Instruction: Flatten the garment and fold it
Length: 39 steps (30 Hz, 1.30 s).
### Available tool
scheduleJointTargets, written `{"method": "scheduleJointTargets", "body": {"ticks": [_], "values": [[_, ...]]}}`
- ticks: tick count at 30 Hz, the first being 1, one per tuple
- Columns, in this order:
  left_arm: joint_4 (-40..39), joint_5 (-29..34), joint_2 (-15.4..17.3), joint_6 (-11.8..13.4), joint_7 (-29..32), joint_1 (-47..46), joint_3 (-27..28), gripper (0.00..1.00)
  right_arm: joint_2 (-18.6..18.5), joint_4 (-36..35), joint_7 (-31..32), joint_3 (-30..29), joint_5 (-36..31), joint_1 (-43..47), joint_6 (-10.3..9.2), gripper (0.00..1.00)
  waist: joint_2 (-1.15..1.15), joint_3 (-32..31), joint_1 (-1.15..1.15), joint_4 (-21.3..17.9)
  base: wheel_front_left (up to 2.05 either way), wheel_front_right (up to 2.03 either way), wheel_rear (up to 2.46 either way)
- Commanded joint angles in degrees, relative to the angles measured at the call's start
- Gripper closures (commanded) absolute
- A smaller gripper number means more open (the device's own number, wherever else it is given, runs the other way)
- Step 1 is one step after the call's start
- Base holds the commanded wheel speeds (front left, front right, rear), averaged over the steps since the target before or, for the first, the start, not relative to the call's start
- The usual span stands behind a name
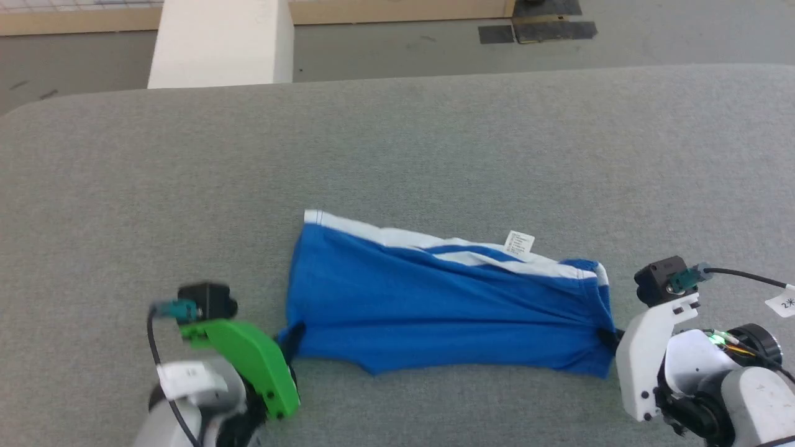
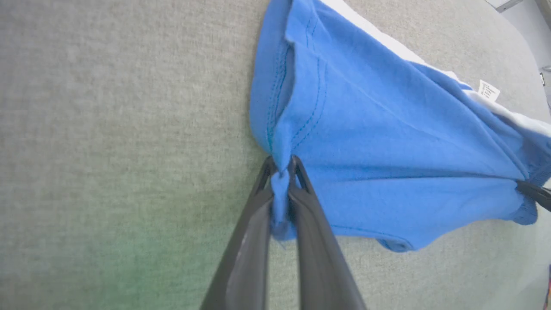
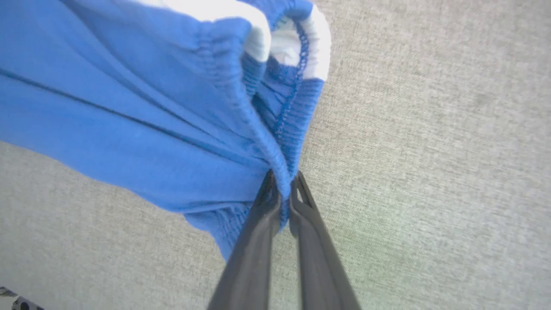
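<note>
**A:** Head view, from the bottom edge upward: what carries everything?

**B:** A grey, woven-looking surface (image 1: 397,143) with rounded far corners, running right across the frame. Beyond its far edge are grey floor (image 1: 404,43), a pale block-like pillar (image 1: 220,40) at upper left, dark patches (image 1: 537,28) at upper right and a tan strip (image 1: 404,11) along the top.

**A:** And the garment?

**B:** The garment (image 1: 435,310) lies on the surface at lower centre, stretched sideways between the two arms. It is bright blue, with white trim (image 1: 385,234) along its far edge and long creases running left to right. In the left wrist view, the left jaws are pressed together on a bunch of cloth at the lower-left corner. The right jaws pinch the gathered elastic edge at the lower-right corner.

**A:** Any writing?

**B:** A small white tag (image 1: 519,243) sits at the far trim, its print too small to read. A white label (image 1: 784,303) on the right arm's cable, at the right edge, shows "2" and a star-like mark.
</note>
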Motion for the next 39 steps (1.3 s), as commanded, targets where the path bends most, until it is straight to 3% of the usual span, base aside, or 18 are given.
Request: {"method": "scheduleJointTargets", "body": {"ticks": [1, 7, 8, 9, 10, 18, 22, 28, 30, 39], "values": [[-0.7, -0.59, -0.27, 0.87, -0.23, 2.62, 0.33, 1.0, -1.61, -0.47, 1.34, 0.47, 0.85, 1.0, -0.12, 1.0, 0.0, -0.61, 0.0, 0.94, 0.0, 0.0, 0.0], [-2.53, -1.57, -1.74, 2.45, -0.24, 8.1, -0.37, 1.0, -3.68, -1.12, 3.54, 0.73, 3.6, 1.95, -0.12, 1.0, 0.0, -1.09, 0.0, 1.73, 0.0, 0.0, 0.0], [-2.63, -1.66, -1.84, 2.54, -0.3, 8.33, -0.36, 0.61, -3.62, -1.23, 3.17, 0.64, 3.66, 1.96, -0.12, 0.91, 0.0, -1.19, 0.0, 1.78, 0.0, 0.0, 0.0], [-2.81, -1.74, -2.02, 2.64, -0.7, 8.33, -0.16, 0.0, -3.49, -1.24, 2.85, 0.69, 3.77, 2.05, -0.12, 0.6, 0.0, -1.47, 0.0, 1.85, 0.0, 0.0, 0.0], [-2.94, -1.65, -1.99, 2.73, -0.97, 8.27, -0.02, 0.0, -3.34, -1.24, 2.71, 0.67, 3.78, 2.16, -0.12, 0.0, 0.0, -1.65, 0.0, 1.86, 0.0, 0.0, 0.0], [-5.98, 0.53, 0.02, 2.81, -6.39, 5.18, 3.57, 0.0, -1.96, -5.52, 0.36, -2.25, 2.96, 3.39, -0.12, 0.0, 0.0, -3.61, 0.0, 1.54, 0.0, 0.0, 0.0], [-7.13, 4.63, 1.52, 1.64, -16.74, 2.99, 6.84, 0.0, 0.4, -7.91, 0.28, -4.87, -0.37, 4.17, -0.12, 0.0, 0.0, -4.01, 0.0, 1.06, 0.0, 0.0, 0.0], [-3.9, 12.45, 3.07, -3.32, -38.66, 1.1, 8.29, 0.0, 5.71, -5.94, 1.05, -5.63, -4.9, 2.83, -0.12, 0.0, 0.0, -3.26, 0.0, 0.84, 0.0, 0.0, 0.0], [-1.65, 14.6, 3.66, -4.78, -42.37, 0.55, 8.25, 0.0, 6.72, -4.12, 1.45, -5.85, -7.38, 1.84, -0.12, 0.0, 0.0, -2.61, 0.0, 0.99, 0.0, 0.0, 0.0], [-2.38, 21.97, -0.04, -8.41, -44.14, -0.3, 9.2, 0.0, 9.86, 3.97, 0.57, -6.69, -12.77, -2.22, -0.12, 0.0, 0.0, -0.25, 0.0, 2.21, 0.0, 0.0, 0.0]]}}
